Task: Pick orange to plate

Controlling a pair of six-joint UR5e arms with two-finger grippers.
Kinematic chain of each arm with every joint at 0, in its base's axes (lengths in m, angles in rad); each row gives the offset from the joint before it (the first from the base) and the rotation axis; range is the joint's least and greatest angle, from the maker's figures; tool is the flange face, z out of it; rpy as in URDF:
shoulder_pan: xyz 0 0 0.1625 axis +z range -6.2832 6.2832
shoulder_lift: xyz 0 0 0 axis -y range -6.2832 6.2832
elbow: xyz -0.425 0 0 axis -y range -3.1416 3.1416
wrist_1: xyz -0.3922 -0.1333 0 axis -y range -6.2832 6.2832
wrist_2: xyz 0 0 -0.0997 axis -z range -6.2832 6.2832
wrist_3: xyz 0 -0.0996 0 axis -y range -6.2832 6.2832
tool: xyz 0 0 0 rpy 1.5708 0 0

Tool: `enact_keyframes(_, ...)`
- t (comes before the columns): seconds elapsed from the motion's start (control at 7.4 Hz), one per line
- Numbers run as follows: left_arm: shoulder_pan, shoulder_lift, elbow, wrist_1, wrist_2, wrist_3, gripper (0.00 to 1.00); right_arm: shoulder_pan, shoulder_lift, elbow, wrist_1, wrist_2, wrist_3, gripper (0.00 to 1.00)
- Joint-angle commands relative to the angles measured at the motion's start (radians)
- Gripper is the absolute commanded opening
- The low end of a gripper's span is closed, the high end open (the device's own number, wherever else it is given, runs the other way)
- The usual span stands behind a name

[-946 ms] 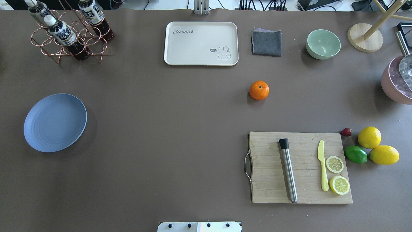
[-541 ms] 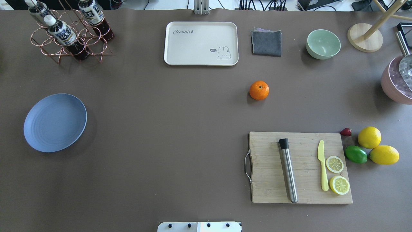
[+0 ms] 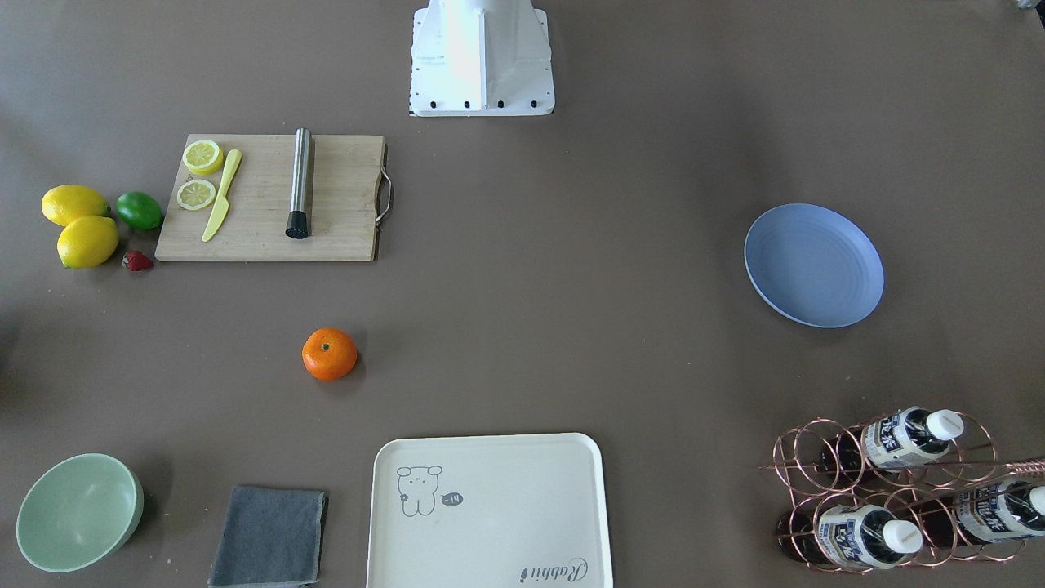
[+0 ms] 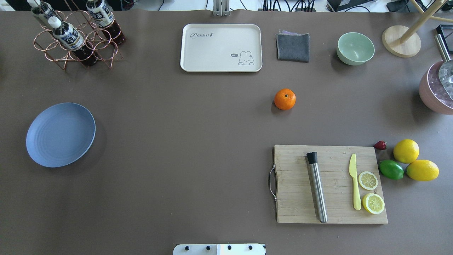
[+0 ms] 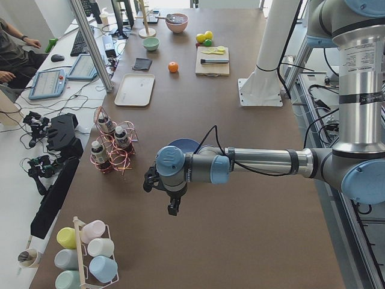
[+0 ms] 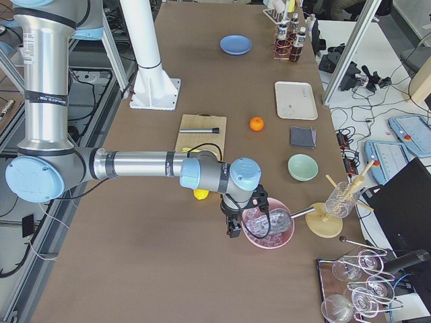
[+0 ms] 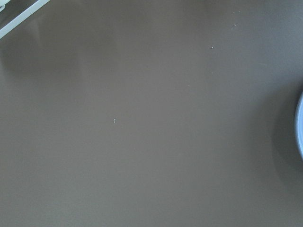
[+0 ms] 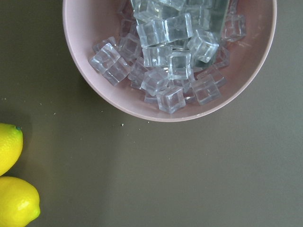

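Observation:
The orange (image 4: 285, 99) sits alone on the brown table right of centre, between the cream tray and the cutting board; the front-facing view also shows the orange (image 3: 329, 354). The blue-lavender plate (image 4: 61, 134) lies empty at the far left. Neither gripper appears in the overhead or front-facing views. In the exterior left view my left gripper (image 5: 171, 208) hangs over bare table just short of the plate (image 5: 183, 145). In the exterior right view my right gripper (image 6: 234, 229) hovers beside the pink ice bowl, far from the orange (image 6: 256, 124). I cannot tell whether either is open or shut.
A cream tray (image 4: 221, 47), grey cloth (image 4: 293, 46) and mint bowl (image 4: 355, 48) line the far side. A cutting board (image 4: 331, 184) holds a muddler, knife and lemon slices; lemons (image 4: 406, 151) and a lime (image 4: 391, 169) lie beside it. Bottle rack (image 4: 76, 35) far left, pink ice bowl (image 8: 94, 47) far right.

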Motion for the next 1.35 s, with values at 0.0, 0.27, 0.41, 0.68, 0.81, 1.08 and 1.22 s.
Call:
enact_keyframes(0.0, 0.009, 0.001, 0.001, -0.025, -0.044, -0.073, 0.97, 0.0, 0.004, 0.006, 0.001, 0.001, 0.06, 1.0)
enact_keyframes(0.27, 0.055, -0.005, 0.01, -0.076, -0.049, -0.096, 0.98, -0.005, 0.005, 0.014, 0.001, 0.014, 0.07, 1.0)
enact_keyframes(0.41, 0.083, -0.01, 0.007, -0.106, -0.049, -0.133, 0.98, -0.009, 0.005, 0.014, 0.0, 0.033, 0.079, 1.0)
enact_keyframes(0.68, 0.152, -0.01, 0.063, -0.302, -0.047, -0.268, 0.98, -0.009, -0.001, 0.015, 0.009, 0.089, 0.102, 1.0)
enact_keyframes(0.81, 0.205, -0.01, 0.089, -0.401, -0.046, -0.376, 0.98, -0.011, -0.004, 0.006, 0.079, 0.096, 0.105, 1.0)
enact_keyframes(1.08, 0.305, -0.028, 0.201, -0.651, -0.035, -0.556, 0.97, -0.025, -0.013, 0.007, 0.101, 0.119, 0.113, 1.0)
enact_keyframes(1.22, 0.369, -0.072, 0.267, -0.783, -0.008, -0.696, 0.97, -0.026, -0.013, 0.009, 0.101, 0.122, 0.111, 1.0)
